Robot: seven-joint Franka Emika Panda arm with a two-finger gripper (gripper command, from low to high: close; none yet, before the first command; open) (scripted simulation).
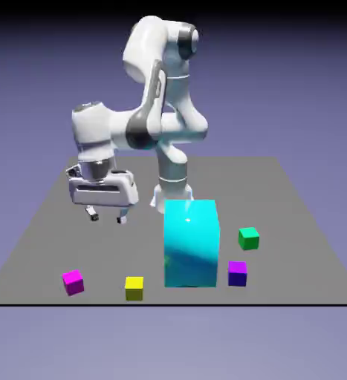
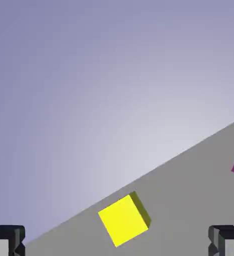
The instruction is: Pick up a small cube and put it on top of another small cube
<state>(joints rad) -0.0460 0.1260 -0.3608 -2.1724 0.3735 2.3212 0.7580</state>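
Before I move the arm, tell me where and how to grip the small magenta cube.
Probably best from straight above, fingers across two opposite side faces: the small magenta cube lies flat, turned slightly, so the jaws should turn to match.

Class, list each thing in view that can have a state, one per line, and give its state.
gripper: open, nothing between its fingers, above the table
magenta cube: on the table, not gripped
green cube: on the table, nothing on top
yellow cube: on the table, nothing on top
purple cube: on the table, nothing on top
cyan block: upright on the table
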